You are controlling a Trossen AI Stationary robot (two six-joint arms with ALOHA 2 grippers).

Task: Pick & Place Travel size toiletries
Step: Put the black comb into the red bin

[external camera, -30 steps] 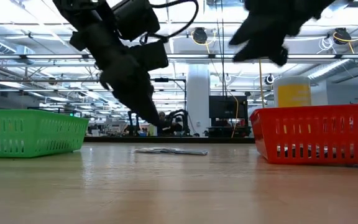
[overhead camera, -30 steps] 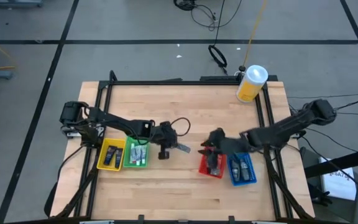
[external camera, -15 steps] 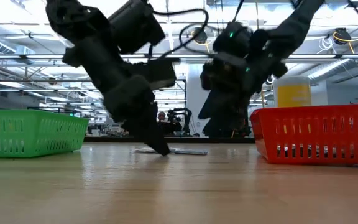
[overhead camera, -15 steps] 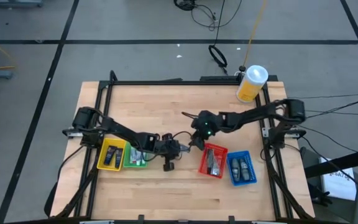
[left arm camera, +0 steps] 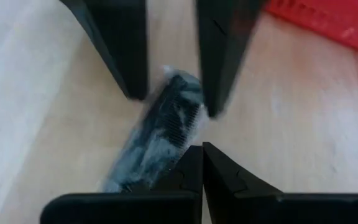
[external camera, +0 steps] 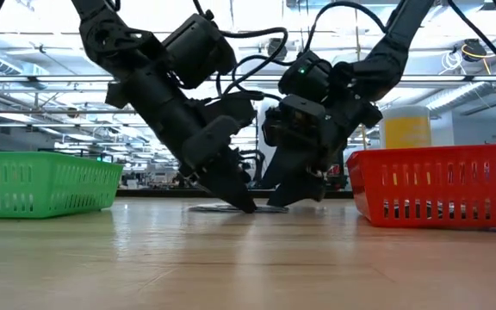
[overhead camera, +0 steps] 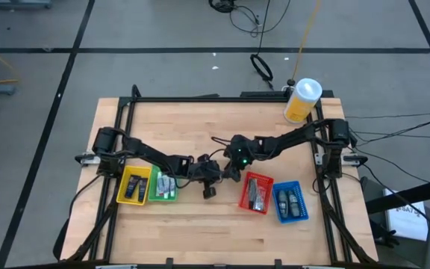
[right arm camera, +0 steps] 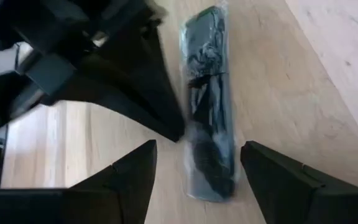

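Observation:
A flat dark toiletry packet (right arm camera: 207,106) in a clear wrapper lies on the wooden table between the bins, seen also in the left wrist view (left arm camera: 160,134) and the low view (external camera: 207,207). My left gripper (left arm camera: 202,150) is shut, and its tips are down at the table beside the packet's long edge (external camera: 246,205). My right gripper (right arm camera: 197,149) is open and low over the packet. One of its fingers (left arm camera: 126,56) stands on each side of the packet's end. In the high view both grippers meet at mid-table (overhead camera: 221,174). My left gripper comes slanting down from the table's left. Its shut fingertips (right arm camera: 176,132) stand at the packet's long edge (right arm camera: 188,134). The packet lies flat on the table, and I cannot tell whether the tips touch the wrapper.
A yellow bin (overhead camera: 134,185) and a green bin (overhead camera: 163,187) stand to the left, a red bin (overhead camera: 256,193) and a blue bin (overhead camera: 290,203) to the right. All hold small toiletries. A yellow canister (overhead camera: 302,100) stands at the far right. The red bin's wall (external camera: 437,185) is close to the grippers.
My right gripper has swung from above the red bin toward the table's left and come down over the packet. My left gripper has sunk until its tips reach the table at the packet. The packet has stayed where it lay.

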